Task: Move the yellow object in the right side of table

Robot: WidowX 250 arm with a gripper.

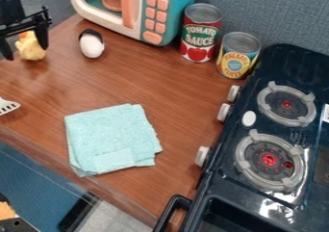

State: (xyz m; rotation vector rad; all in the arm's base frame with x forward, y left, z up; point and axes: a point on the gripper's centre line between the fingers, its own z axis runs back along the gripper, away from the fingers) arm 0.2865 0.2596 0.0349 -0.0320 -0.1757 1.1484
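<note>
The black gripper (26, 52) hangs at the upper left, its two fingers spread wide apart. A yellow toy (31, 49), like a small duck with an orange-red patch at its top, stands on the brown table (173, 86). In the view it appears between the fingertips, closer to the right one; whether either finger touches it I cannot tell. Part of its top is overlapped by the gripper.
A black-and-white egg-shaped object (91, 44) is right of the gripper. Behind stand a toy microwave (168, 9) and two cans (200, 33). A folded light-blue cloth (112, 137) lies mid-table, a slotted utensil (6, 106) at the left edge, and a dark stove (225, 187) at the right.
</note>
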